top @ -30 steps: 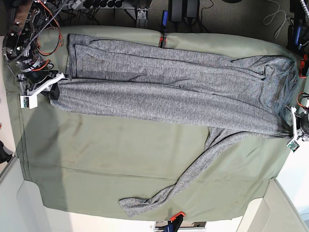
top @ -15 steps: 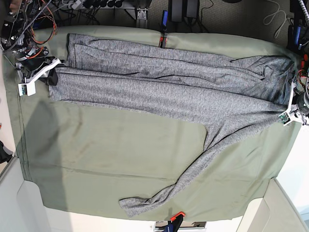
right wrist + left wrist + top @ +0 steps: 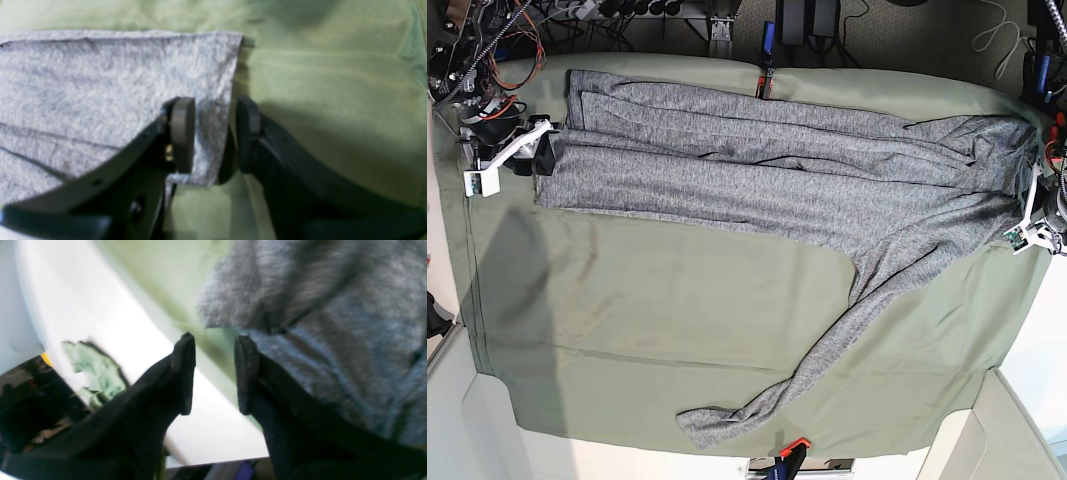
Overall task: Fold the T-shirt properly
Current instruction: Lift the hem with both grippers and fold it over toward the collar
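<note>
The heather-grey T-shirt (image 3: pixel 777 175) lies folded lengthwise along the far half of the olive table cloth (image 3: pixel 677 320). One long sleeve (image 3: pixel 827 350) trails toward the near edge. My right gripper (image 3: pixel 539 155) is at the shirt's left end. In the right wrist view its jaws stand apart (image 3: pixel 215 140) with the shirt's corner (image 3: pixel 100 83) lying between them. My left gripper (image 3: pixel 1025 225) is at the shirt's right end. In the left wrist view (image 3: pixel 215 373) it is open and empty, with the shirt (image 3: pixel 333 323) just beside its right finger.
An orange-and-blue clamp (image 3: pixel 765 80) holds the cloth at the far edge and another (image 3: pixel 792 447) at the near edge. Cables and electronics (image 3: pixel 487 60) crowd the far left corner. The table's right edge lies under my left gripper.
Both grippers moved toward the far side, carrying the shirt's near edge over so the folded band got narrower. The trailing sleeve barely moved.
</note>
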You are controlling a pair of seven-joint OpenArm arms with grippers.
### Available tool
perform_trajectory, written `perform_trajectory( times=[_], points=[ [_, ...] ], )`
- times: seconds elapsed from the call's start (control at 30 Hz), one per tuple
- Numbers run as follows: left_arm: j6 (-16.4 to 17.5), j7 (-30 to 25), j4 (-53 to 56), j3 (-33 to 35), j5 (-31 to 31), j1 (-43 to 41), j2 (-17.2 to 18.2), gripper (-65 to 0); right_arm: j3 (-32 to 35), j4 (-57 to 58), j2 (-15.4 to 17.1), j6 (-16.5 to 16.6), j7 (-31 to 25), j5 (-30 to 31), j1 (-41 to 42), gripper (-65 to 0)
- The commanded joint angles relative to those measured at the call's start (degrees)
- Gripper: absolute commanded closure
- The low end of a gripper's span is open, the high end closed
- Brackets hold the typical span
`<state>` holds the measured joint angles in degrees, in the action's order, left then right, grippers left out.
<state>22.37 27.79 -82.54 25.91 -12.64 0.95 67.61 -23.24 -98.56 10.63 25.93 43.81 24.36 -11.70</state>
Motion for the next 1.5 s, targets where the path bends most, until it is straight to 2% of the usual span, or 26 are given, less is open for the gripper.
perform_trajectory(
  times=[0.0,0.13,0.3,0.43,0.63,0.73,0.83,0.9,0.97,1.07,1.1,1.2,1.33,1.4,1.47],
  points=[
    [-0.4,-0.3,-1.5,-0.9,-1.8,1.7,1.8,-22.8,-0.3,-1.0,0.8,-0.1,-0.9,0.7,0.6,-21.5],
    [-0.5,-1.1,-8.7,-0.9,-9.3,7.1,0.5,-22.8,-1.0,-1.1,0.8,0.0,-0.9,2.1,0.5,-21.5],
    [-0.7,-1.1,-12.0,-0.9,-12.4,16.2,-7.6,-22.8,-2.1,-1.1,0.7,0.0,-0.9,4.2,0.5,-21.5],
    [-0.7,-1.5,-7.6,-0.9,-12.4,19.1,-14.1,-22.8,-2.1,-1.1,0.8,0.0,-0.8,4.1,0.6,-21.5],
    [-0.6,-2.7,5.6,-0.9,-11.7,23.5,-24.5,-22.8,-2.1,-1.1,0.8,0.0,-1.6,3.5,0.6,-21.5],
    [0.0,-2.7,11.4,-0.9,-11.7,25.4,-27.5,-22.9,-2.1,-1.1,0.8,0.0,-1.6,3.5,0.6,-21.5],
    [0.8,-2.7,13.3,-0.9,-11.7,26.0,-28.1,-22.8,-2.1,-1.1,0.8,0.0,-2.0,3.5,0.6,-21.5],
    [0.9,-2.1,13.0,-0.9,-11.7,26.0,-27.6,-22.8,-2.1,-1.1,0.8,0.0,-2.1,3.5,0.7,-21.5],
    [3.1,-0.5,10.4,-0.9,-11.9,25.7,-26.6,-22.3,-2.1,-1.1,0.8,0.0,-2.3,3.5,0.7,-18.9],
    [4.0,4.8,1.6,-0.9,-16.0,23.5,-22.7,-17.6,-2.4,-1.2,0.8,0.0,-0.4,3.5,0.6,-2.9],
    [4.0,7.0,-2.5,-0.9,-18.4,22.3,-20.6,-15.6,-2.7,-1.6,0.8,0.4,0.9,3.6,0.5,0.0],
    [4.0,12.4,-16.2,-0.9,-19.9,16.7,-13.2,-13.4,-4.6,-4.8,0.8,2.7,6.2,6.0,-0.5,0.0],
    [3.3,15.8,-31.9,-3.5,-18.5,3.8,-2.3,-12.8,-9.1,-12.4,1.7,2.9,6.3,10.3,-7.3,0.0],
    [1.5,16.4,-37.2,-6.4,-18.0,-3.5,1.4,-11.3,-11.5,-15.7,2.3,3.1,6.3,12.2,-11.4,0.0],
    [0.8,16.6,-40.0,-9.3,-18.0,-10.4,3.6,-9.7,-13.3,-18.5,2.4,3.3,6.3,13.7,-15.6,0.0]
  ],
)
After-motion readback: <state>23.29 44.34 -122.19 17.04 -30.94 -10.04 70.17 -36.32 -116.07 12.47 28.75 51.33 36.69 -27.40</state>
